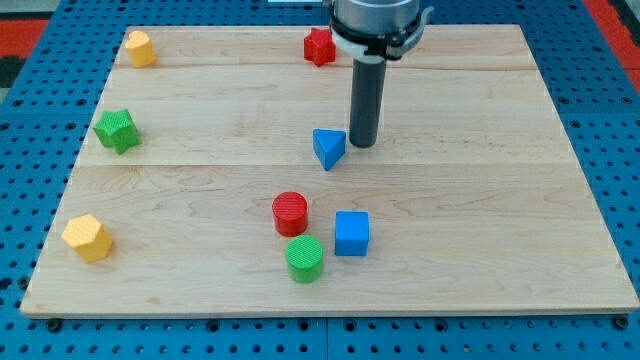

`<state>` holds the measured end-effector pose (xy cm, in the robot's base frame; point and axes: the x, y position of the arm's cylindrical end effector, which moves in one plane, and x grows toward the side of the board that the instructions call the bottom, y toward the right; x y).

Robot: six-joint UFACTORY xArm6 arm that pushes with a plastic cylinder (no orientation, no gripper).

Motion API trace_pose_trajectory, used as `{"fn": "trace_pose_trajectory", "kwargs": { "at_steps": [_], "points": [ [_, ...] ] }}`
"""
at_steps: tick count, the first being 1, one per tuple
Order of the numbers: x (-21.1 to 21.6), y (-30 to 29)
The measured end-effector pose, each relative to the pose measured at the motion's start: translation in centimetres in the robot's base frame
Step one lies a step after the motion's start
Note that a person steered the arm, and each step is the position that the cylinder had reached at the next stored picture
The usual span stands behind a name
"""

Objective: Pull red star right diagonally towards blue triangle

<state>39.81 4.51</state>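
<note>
Your red star-shaped block (319, 46) sits near the view's top edge of the pale wooden board (480, 220), a little left of the board's middle line and just left of the arm's grey collar. Below it and slightly to the view's right lies the blue triangular block (328, 148), close to the board's centre and well apart from the star.

The arm carries no hand or clamp, so nothing is grasped or released here: it ends in a straight dark rod, and my tip (362, 144) rests on the board just beside the blue triangular block, on its right side. You cannot tell from this angle whether the tip touches that block or stands a hair off it. The tip is well below the red star-shaped block and to its right.

Further down the view you see a cluster: a red cylindrical block (290, 213), a green cylindrical block (305, 259) just below it and close to touching, and a blue cube (352, 233) just right of both.

Along the view's left side stand a yellow block (140, 48) near the top corner, a green star-shaped block (117, 131) midway down, and a yellow hexagonal block (87, 238) near the bottom corner.

The board lies on a blue perforated table (30, 120).
</note>
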Motion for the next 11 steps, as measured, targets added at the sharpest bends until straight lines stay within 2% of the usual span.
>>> {"fn": "trace_pose_trajectory", "kwargs": {
  "at_steps": [2,4,5,7,8,9,11],
  "points": [
    [2.4,-6.0],
    [6.2,-8.2],
    [0.0,-6.7],
    [-17.4,0.3],
    [-20.2,-2.6],
    [-18.9,-4.9],
    [-10.4,-5.2]
  ]
}}
